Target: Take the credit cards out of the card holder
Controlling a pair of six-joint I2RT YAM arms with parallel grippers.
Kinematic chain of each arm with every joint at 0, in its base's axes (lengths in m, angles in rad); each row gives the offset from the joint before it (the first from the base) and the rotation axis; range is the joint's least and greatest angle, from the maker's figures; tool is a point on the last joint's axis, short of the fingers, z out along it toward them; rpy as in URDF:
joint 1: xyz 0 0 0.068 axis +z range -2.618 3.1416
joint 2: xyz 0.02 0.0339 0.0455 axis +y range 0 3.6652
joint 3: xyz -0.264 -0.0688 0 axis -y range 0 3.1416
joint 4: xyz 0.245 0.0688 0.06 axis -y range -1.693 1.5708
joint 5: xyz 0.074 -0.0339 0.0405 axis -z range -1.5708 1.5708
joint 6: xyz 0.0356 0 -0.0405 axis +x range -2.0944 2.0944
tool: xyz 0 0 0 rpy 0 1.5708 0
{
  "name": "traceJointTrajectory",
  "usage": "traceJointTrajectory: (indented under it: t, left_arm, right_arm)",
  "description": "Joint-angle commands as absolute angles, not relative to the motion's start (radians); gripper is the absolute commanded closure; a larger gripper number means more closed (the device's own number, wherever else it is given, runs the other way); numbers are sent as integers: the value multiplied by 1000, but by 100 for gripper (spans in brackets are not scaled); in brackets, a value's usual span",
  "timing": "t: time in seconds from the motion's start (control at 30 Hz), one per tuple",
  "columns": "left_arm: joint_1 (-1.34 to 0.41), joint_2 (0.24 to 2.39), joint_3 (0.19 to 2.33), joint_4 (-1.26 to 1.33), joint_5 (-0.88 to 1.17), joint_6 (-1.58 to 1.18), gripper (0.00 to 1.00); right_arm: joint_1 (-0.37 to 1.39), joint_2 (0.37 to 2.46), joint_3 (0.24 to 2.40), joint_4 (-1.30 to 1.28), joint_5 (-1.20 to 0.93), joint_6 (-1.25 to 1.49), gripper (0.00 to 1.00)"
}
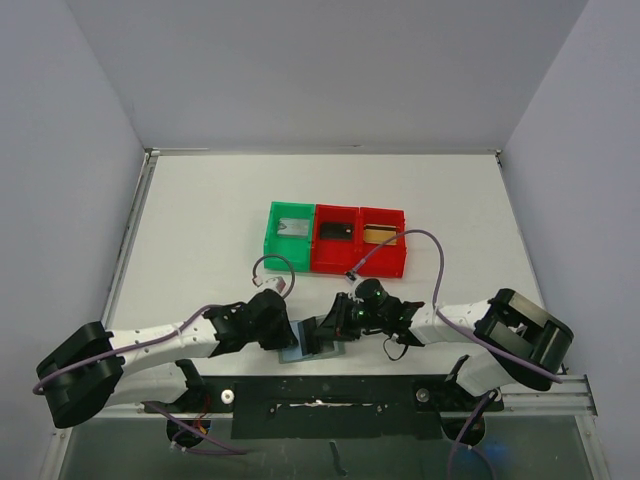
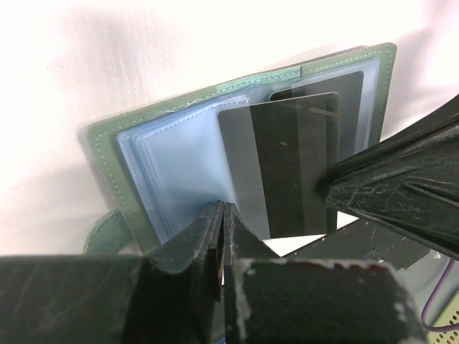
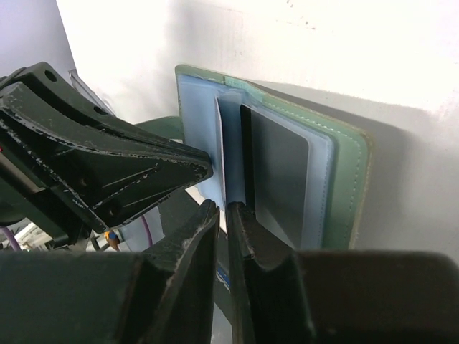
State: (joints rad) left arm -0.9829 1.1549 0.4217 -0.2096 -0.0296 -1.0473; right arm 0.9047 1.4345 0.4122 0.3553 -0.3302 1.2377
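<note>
Green-edged, the card holder (image 2: 104, 154) lies open at the table's (image 1: 200, 230) near edge, one plastic leaf (image 3: 228, 136) raised. The left gripper (image 2: 224, 222) is clamped on that leaf, likely steadying it; the right gripper (image 3: 228, 215), almost closed, nips a dark card (image 2: 287, 165), seemingly to draw it out

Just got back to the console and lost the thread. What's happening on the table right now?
Both arms are working on the open card holder at the near edge of the table. The left gripper is shut on the edge of its clear sleeves, and the right gripper pinches a dark card from the opposite side. The card sticks partway out of its sleeve; it is not out yet.
</note>
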Motion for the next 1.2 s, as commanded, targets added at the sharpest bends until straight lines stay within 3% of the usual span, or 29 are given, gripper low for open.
traceJointTrajectory:
  t: [0.0, 0.3, 0.57, 0.93, 1.17]
  left_arm:
    - [-988, 1168, 400, -203, -63, -1057, 100]
    - [-989, 1131, 389, -228, -95, -1074, 100]
    - [-989, 1102, 383, -241, -101, -1078, 100]
    - [-989, 1049, 382, -234, -109, -1074, 100]
    - [-988, 1017, 420, -263, -118, -1046, 100]
  right_arm:
    - [910, 1452, 439, 433, -350, 1247, 84]
    - [910, 1520, 485, 448, -352, 1245, 80]
    - [899, 1513, 475, 460, -360, 1237, 99]
    - [906, 1273, 443, 345, -277, 1056, 100]
    - [1063, 1073, 429, 289, 48, 800, 100]
